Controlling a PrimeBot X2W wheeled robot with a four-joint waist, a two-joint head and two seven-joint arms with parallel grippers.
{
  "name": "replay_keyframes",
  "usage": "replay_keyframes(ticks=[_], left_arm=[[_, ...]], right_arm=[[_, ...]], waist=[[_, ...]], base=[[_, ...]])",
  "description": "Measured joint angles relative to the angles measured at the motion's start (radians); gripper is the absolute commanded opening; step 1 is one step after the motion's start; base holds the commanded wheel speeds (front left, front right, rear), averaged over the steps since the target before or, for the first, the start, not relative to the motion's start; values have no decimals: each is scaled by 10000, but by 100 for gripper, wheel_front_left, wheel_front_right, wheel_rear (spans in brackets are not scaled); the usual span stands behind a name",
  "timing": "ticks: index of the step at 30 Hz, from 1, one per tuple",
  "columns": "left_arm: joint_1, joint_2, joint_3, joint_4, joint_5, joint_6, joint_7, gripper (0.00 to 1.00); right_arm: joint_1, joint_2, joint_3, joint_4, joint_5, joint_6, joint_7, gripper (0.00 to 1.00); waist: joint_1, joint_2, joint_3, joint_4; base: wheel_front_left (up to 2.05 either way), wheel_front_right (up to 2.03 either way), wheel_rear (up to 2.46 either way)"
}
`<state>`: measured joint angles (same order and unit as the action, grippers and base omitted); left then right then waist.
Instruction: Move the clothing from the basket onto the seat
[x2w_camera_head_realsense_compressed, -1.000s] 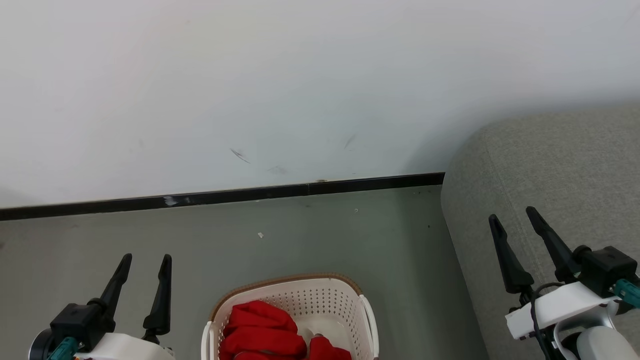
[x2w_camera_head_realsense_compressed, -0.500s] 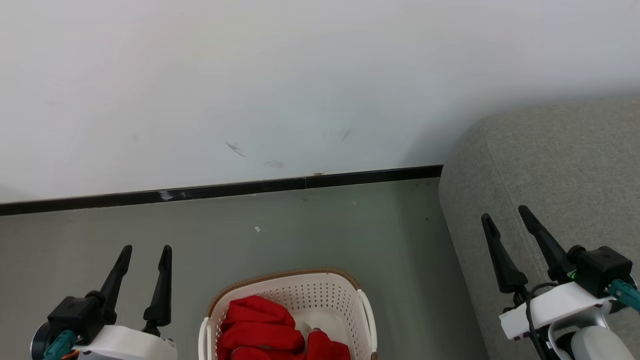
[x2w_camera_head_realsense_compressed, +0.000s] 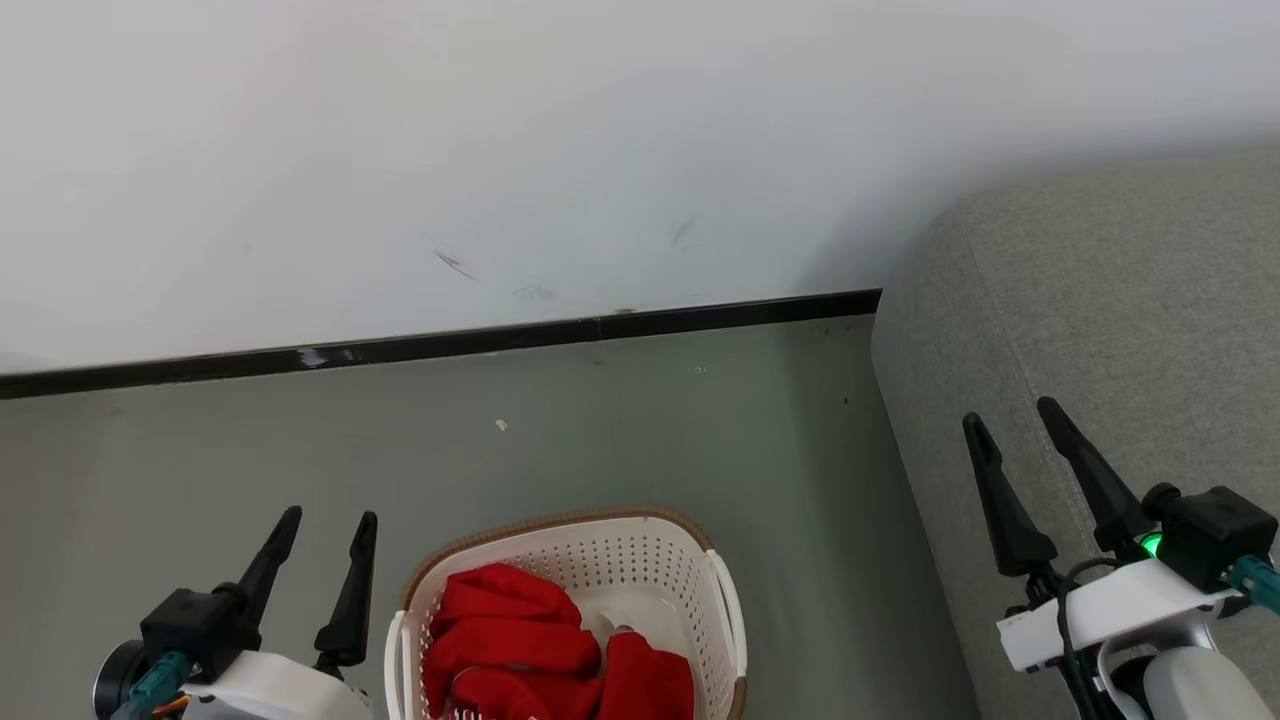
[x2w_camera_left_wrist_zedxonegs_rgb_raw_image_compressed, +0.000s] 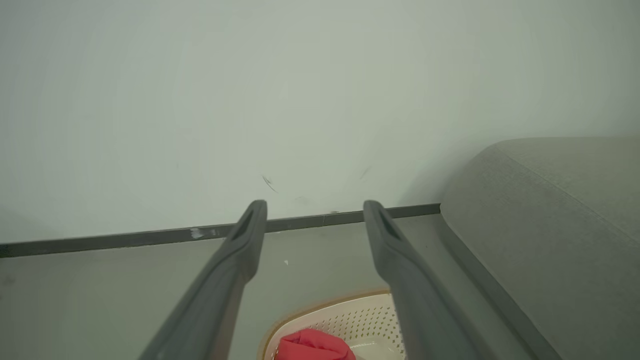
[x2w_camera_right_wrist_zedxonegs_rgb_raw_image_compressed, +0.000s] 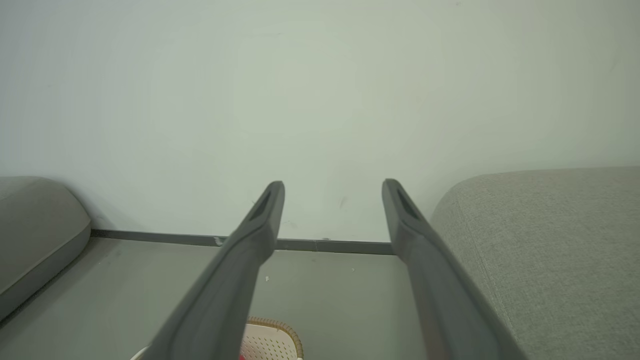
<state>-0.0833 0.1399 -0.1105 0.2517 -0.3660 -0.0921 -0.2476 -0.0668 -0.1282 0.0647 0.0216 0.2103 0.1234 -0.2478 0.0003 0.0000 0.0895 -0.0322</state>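
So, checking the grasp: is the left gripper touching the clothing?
Apart. Head view: left gripper outside the basket, whose rim separates it from the clothing.

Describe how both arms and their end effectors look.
Left end effector and right end effector: two long tapering black fingers on a black block, white wrist shell, teal connector. The right adds black cable and a green light.
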Motion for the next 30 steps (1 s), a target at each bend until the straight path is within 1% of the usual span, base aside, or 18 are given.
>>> replay_keyframes(ticks=[11,17,30], left_arm=[[-712,21,-443,587,4,-157,324,100],[-1194,33,-635,834,17,-169,458,100],[-2112,136,-1127,1572,59,-253,895,100]], right_arm=[[-9,58,-125,-290,13,0,0,100],[-57,259,-209,-541,196,0,0,100],[-649,416,-221,-1154,199,0,-35,100]], waist=[[0,0,741,-146],[-1,0,1253,-264],[0,0,2443,-577]], base=[[0,0,0],[0,0,0],[0,0,0]])
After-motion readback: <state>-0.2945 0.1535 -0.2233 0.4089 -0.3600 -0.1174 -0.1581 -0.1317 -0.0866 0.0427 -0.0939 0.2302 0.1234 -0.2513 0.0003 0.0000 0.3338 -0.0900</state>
